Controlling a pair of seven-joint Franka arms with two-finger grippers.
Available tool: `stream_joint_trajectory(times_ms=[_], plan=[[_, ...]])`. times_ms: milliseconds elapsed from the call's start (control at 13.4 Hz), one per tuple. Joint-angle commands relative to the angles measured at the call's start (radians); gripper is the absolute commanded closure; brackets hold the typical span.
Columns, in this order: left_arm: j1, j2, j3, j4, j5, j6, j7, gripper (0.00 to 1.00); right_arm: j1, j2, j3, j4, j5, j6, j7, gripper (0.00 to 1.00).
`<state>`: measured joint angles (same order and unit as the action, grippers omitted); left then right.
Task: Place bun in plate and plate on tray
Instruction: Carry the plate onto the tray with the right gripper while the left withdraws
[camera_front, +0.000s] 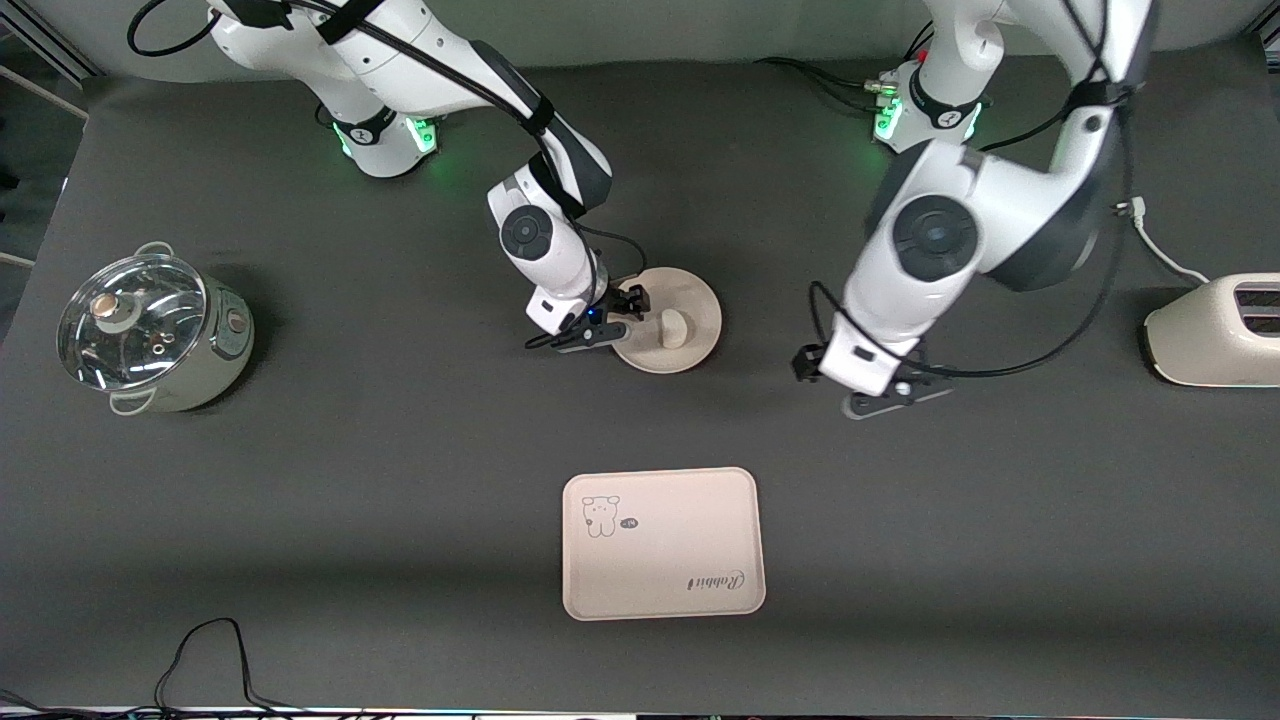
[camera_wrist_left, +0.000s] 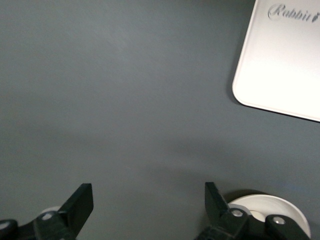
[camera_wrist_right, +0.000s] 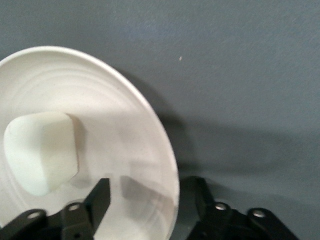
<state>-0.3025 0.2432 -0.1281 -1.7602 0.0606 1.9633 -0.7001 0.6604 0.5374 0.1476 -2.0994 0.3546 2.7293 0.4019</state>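
Note:
The white bun (camera_front: 672, 328) lies in the round cream plate (camera_front: 700, 300) at mid-table. My right gripper (camera_front: 625, 315) is at the plate's rim on the side toward the right arm's end, open, with one finger inside the plate and one outside it. In the right wrist view the bun (camera_wrist_right: 42, 150) lies on the plate (camera_wrist_right: 115, 125) and my gripper (camera_wrist_right: 150, 195) straddles the rim. The tray (camera_front: 680, 540) lies nearer to the front camera than the plate. My left gripper (camera_front: 885, 398) moves open and empty over bare table (camera_wrist_left: 148, 200). A corner of the tray (camera_wrist_left: 285, 65) shows there.
A cream pot with a glass lid (camera_front: 150, 330) stands toward the right arm's end. A cream toaster (camera_front: 1215, 330) with its cord stands at the left arm's end. A black cable (camera_front: 210, 650) loops at the table's front edge.

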Motion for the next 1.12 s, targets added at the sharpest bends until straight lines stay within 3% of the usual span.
stream_joint_trajectory(times_ms=[0, 74, 149, 447, 596, 819, 1043], plan=[[-0.003, -0.053, 0.079, -0.004, -0.021, -0.058, 0.172, 0.01, 0.001, -0.010, -0.031, 0.012, -0.016, -0.037, -0.043, 0.75], [0.014, -0.071, 0.097, -0.004, -0.021, -0.075, 0.226, 0.00, 0.004, -0.010, -0.042, 0.025, -0.016, -0.058, -0.054, 0.91], [0.058, -0.093, 0.097, -0.008, -0.022, -0.093, 0.302, 0.00, 0.005, -0.010, -0.043, 0.030, -0.016, -0.063, -0.054, 1.00], [0.245, -0.149, 0.059, -0.005, -0.027, -0.170, 0.473, 0.00, 0.001, -0.016, -0.060, 0.042, -0.016, -0.094, -0.043, 1.00], [0.301, -0.162, 0.048, 0.020, -0.025, -0.201, 0.546, 0.00, -0.001, -0.016, -0.092, 0.096, -0.013, -0.172, -0.038, 1.00], [0.341, -0.153, 0.044, 0.102, -0.027, -0.300, 0.577, 0.00, -0.007, -0.005, -0.178, 0.298, 0.000, -0.412, 0.006, 1.00], [0.350, -0.160, 0.030, 0.120, -0.024, -0.343, 0.576, 0.00, -0.042, 0.050, -0.211, 0.508, 0.006, -0.503, 0.049, 1.00]])
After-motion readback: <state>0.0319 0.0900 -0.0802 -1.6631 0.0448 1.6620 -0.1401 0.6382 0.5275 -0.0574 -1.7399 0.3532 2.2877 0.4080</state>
